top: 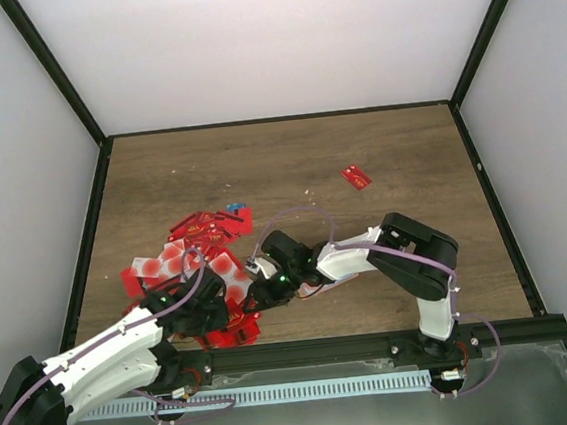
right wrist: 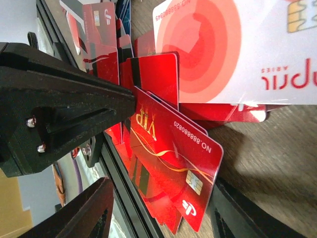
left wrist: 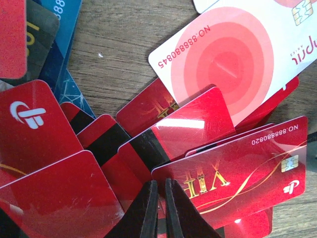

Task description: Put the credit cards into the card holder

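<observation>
Several credit cards, mostly red, lie in a pile at the front left. My left gripper is shut on the corner of a red VIP card and holds it tilted above the pile. My right gripper is open, one finger on each side of the free end of that card, not touching it. A pale pink-white card lies just beyond. What looks like the card holder shows partly under my right arm.
One red card lies alone at the back right. A blue card sits at the far edge of the pile, with red cards at its left. The black frame rail runs along the near table edge.
</observation>
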You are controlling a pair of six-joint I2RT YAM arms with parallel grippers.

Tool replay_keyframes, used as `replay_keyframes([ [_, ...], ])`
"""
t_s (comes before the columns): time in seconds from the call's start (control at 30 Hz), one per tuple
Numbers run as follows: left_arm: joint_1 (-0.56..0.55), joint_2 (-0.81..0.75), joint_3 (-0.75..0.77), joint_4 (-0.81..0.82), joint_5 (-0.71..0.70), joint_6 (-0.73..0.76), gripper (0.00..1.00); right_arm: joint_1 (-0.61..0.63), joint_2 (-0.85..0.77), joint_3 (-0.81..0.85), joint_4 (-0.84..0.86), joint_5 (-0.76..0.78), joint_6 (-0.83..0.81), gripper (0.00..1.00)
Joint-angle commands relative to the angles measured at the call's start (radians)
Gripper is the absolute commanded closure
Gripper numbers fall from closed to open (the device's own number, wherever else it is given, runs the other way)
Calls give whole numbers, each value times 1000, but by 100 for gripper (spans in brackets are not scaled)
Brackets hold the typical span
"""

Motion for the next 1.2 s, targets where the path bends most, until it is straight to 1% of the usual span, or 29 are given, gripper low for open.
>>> replay_keyframes([
  [0.0,-4,22,-49,-41,-27,-4,92,15,10,4,22,-26,31,47],
  [0.1,-5,19,-49,-42,-28,-5,92,16,8,6,26,-22,35,54],
  [0.23,-5,18,-50,-42,-30,-8,92,16,13,6,30,-15,40,71],
  [0.37,-4,15,-50,-37,-27,-10,92,16,22,4,42,-14,48,85],
  [0.43,-3,11,-46,-35,-22,-9,92,15,20,3,44,-13,49,96],
  [0.47,-3,5,-39,-37,-20,-8,92,17,14,3,45,-9,50,99],
  [0.6,-4,-44,21,-84,-48,-4,78,14,-35,-3,37,10,44,99],
  [0.7,-5,-72,90,-126,-74,-4,66,5,-100,-14,14,37,34,99],
  [0.83,-5,-82,150,-122,-68,-11,60,-32,-220,-45,-13,59,19,99],
  [0.97,-4,-90,230,-91,-89,-19,58,-88,-353,-101,-21,97,32,99],
  [1.07,-4,-90,294,-40,-95,-21,53,-133,-452,-153,3,124,77,99],
  [1.17,-5,-125,322,69,-90,-44,51,-182,-556,-218,56,172,164,99],
])
